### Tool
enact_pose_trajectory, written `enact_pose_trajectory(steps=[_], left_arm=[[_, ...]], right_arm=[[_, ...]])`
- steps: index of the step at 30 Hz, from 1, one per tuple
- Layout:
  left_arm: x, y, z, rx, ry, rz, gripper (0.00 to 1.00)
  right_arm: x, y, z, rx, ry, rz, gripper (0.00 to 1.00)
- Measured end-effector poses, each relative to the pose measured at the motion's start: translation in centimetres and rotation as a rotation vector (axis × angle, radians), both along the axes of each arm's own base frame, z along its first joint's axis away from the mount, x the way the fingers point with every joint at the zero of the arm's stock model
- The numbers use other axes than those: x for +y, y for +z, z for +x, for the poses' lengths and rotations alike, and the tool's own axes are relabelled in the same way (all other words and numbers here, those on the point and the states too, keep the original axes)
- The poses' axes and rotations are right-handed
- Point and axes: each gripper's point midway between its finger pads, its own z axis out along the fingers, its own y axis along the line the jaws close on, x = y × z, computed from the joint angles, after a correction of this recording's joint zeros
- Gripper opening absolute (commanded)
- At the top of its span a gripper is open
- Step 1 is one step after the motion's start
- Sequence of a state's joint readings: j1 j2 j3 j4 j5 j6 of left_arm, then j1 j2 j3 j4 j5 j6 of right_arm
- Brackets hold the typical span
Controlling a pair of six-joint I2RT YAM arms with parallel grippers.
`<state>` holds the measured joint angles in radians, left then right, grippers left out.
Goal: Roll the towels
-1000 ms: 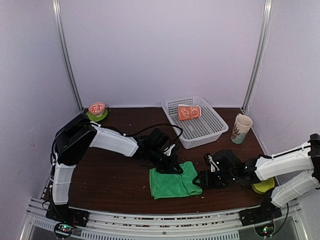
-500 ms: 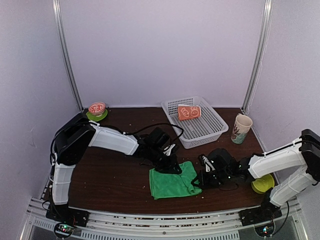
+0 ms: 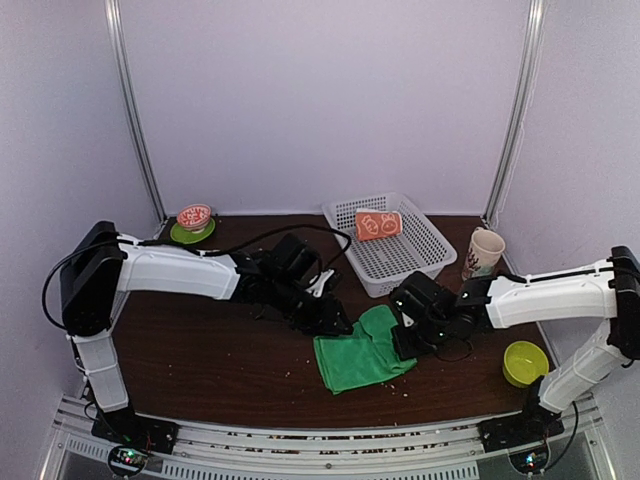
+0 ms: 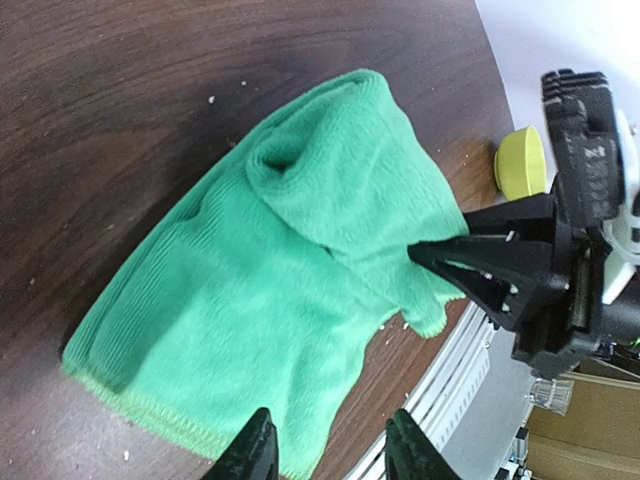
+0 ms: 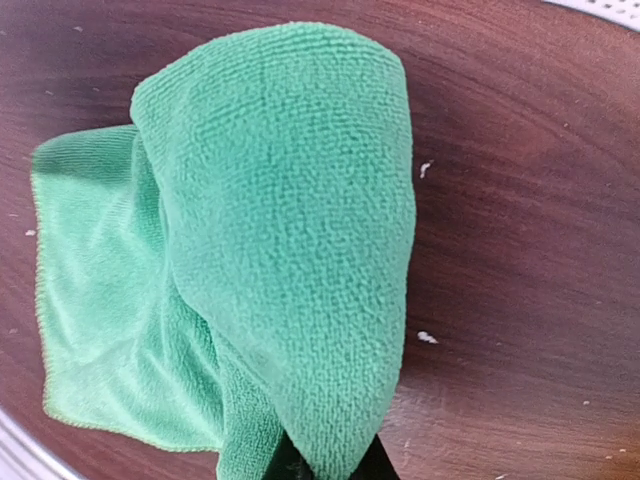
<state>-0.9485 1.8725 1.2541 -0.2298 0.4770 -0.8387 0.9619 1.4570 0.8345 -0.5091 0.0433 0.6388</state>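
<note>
The green towel (image 3: 362, 352) is lying on the bench (image 3: 220, 350) between the two end effectors, mid-bench and toward the near edge. The right end effector (image 5: 330, 462) is clamping together on a fold at the towel's right side, holding that flap raised so it is draping over the flatter layers. The left end effector (image 4: 330, 445) is hanging at the towel's far left corner with its fingers apart, gripping nothing; whether the tips are touching the hem cannot be told. The basket (image 3: 415, 262) is sitting just behind the towel, with the orange cup (image 3: 378, 224) lying on its side inside it. Bare bench is showing to the left, and a yellow bowl (image 3: 525, 362) is sitting well apart on the right. The green towel is looking plush, doubled over and crumpled, with a stitched hem along its near edge.
</note>
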Motion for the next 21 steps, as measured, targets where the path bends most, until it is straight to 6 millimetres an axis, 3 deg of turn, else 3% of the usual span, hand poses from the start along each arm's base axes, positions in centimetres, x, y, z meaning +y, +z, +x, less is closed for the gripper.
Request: enact_pose_trajectory(steps=[8, 13, 21], left_arm=[[2.4, -2.0, -0.4, -0.003, 0.04, 0.065, 0.35], [3.3, -3.4, -0.7, 0.012, 0.05, 0.089, 0.35], [0.9, -1.4, 0.9, -0.031, 0.052, -0.067, 0.31]], right_arm=[[-0.1, -1.2, 0.4, -0.058, 0.054, -0.3, 0.0], [0.1, -0.8, 0.4, -0.112, 0.083, -0.429, 0.0], [1.2, -0.1, 0.3, -0.15, 0.085, -0.468, 0.0]])
